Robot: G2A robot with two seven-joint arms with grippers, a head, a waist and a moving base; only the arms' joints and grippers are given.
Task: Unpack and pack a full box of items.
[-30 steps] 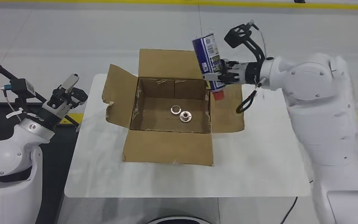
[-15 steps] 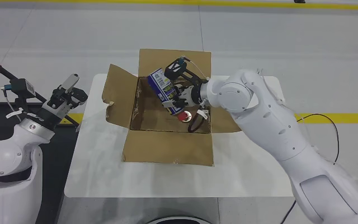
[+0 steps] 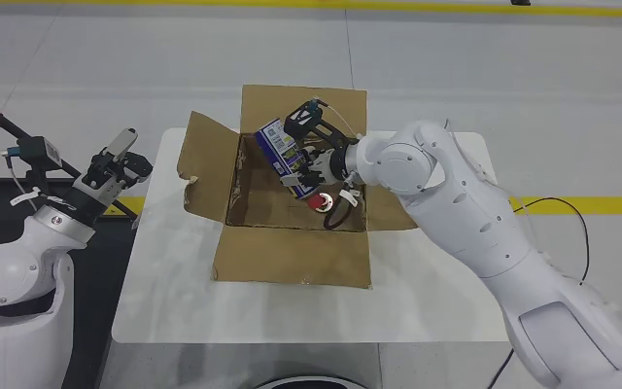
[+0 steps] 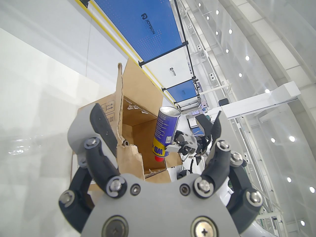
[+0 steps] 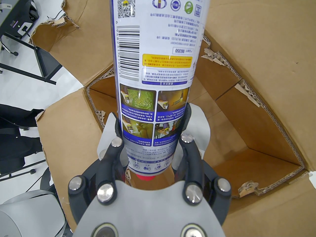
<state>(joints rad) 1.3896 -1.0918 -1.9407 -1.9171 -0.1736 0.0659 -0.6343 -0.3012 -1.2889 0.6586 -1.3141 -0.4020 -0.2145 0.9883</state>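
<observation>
On my white table (image 3: 437, 292) stands the open box (image 3: 292, 255). My right gripper (image 5: 151, 127) clamps the spray can (image 5: 158, 38), tilted cap-down over the box's opening; the left gripper (image 3: 123, 154) gapes wide past the table's left edge. A second ago the can hung over the box's right rim.

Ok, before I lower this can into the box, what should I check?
1. Right gripper shut on spray can: ok.
2. Can over the cardboard box opening, red cap down: ok.
3. Box flaps folded outward: ok.
4. Box floor under the cap free: cannot tell, the can hides it.
5. Left gripper open, away from the box: ok.
</observation>
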